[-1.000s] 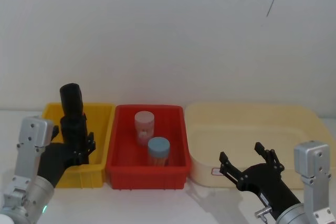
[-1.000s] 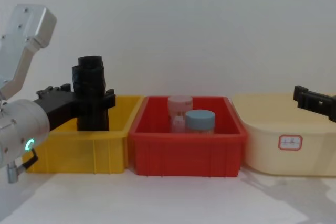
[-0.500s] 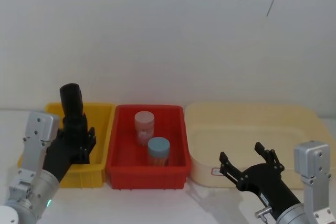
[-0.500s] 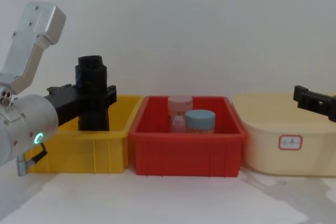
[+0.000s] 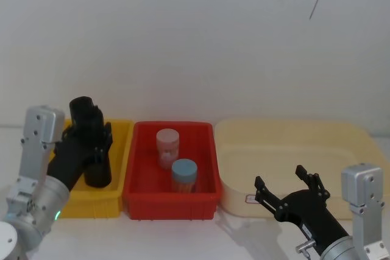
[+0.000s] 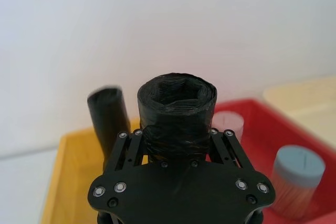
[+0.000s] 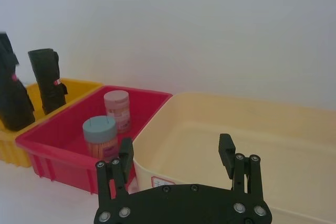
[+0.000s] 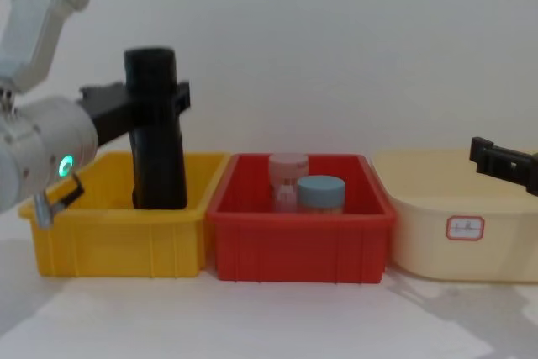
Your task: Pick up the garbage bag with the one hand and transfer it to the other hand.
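One left hand (image 8: 156,98) gripping garbage bag (image 8: 159,166), bin label (image 8: 465,227) unreadable

txt: 0 legible | cream bin (image 8: 418,176) front label (image 8: 465,227): red border, marks unreadable

Up top, the head camera peers forward and down into the yellow bin (image 5: 97,202), red bin (image 5: 170,202) and cream tub (image 5: 274,127), with the white wall (image 5: 195,41) behind. Lower down, the chest camera faces those same three square-on, seeing their front walls. The left wrist camera sits tight behind the left gripper (image 6: 176,142), right up against the garbage bag (image 6: 177,103), red bin beyond. The right wrist camera looks out over the right gripper (image 7: 176,150), across tub, red bin and yellow bin farther off.
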